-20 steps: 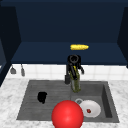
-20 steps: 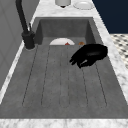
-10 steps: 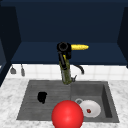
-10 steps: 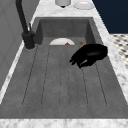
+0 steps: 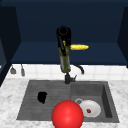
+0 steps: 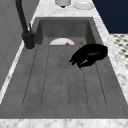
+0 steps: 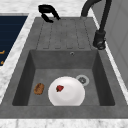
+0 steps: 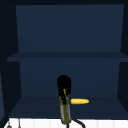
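Right hand (image 5: 63,35): fingers curled round the top of an olive-green bottle (image 5: 64,61), now raised higher than before, beside the corn cob (image 5: 79,47) on the shelf (image 5: 100,53). Left hand (image 5: 42,97): unmoved over the drainboard (image 5: 32,100), fingers loosely curled.

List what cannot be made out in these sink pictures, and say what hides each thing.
- Front view: the shiny red ball is cut off by the bottom edge and hides part of the grey sink's front rim.
- Front view: the olive-green cylinder held by the right hand covers the black tap's neck. What the cylinder is stays unclear.
- Right side view: the small brown lump and the red bit on the round white plate are too small to identify.
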Controlling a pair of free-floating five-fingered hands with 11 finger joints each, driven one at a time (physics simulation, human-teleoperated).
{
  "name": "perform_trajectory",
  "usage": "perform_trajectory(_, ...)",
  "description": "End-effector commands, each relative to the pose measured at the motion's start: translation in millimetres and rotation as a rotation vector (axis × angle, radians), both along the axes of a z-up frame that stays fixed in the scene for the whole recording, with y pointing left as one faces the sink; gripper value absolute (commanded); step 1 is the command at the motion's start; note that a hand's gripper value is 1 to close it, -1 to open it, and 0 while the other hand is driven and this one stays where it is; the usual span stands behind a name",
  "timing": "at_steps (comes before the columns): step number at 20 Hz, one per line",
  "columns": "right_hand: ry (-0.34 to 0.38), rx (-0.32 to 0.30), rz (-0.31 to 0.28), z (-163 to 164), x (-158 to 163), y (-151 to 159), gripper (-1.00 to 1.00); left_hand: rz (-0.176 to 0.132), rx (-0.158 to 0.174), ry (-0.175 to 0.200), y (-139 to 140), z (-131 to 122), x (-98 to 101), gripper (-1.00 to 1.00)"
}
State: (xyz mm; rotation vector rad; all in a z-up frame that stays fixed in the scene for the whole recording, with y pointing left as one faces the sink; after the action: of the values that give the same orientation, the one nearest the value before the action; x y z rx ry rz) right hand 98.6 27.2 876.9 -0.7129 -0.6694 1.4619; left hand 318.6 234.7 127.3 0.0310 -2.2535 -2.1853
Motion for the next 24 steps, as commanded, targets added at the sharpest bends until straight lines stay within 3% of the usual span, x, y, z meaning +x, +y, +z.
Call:
perform_trajectory(1, 0.0, 0.0, -0.026, 17.9, 28.8, 0.0, 1.0, 0.0, 0.0, 0.0, 0.0, 0.0, 0.0, 0.0)
perform_trajectory(18, 0.007, -0.024, -0.028, 63.9, 160.1, 32.1, 1.0, 0.0, 0.0, 0.0, 0.0, 0.0, 0.0, 0.0)
perform_trajectory(24, 0.003, -0.032, -0.024, 28.3, 209.6, 48.7, 1.0, 0.0, 0.0, 0.0, 0.0, 0.0, 0.0, 0.0)
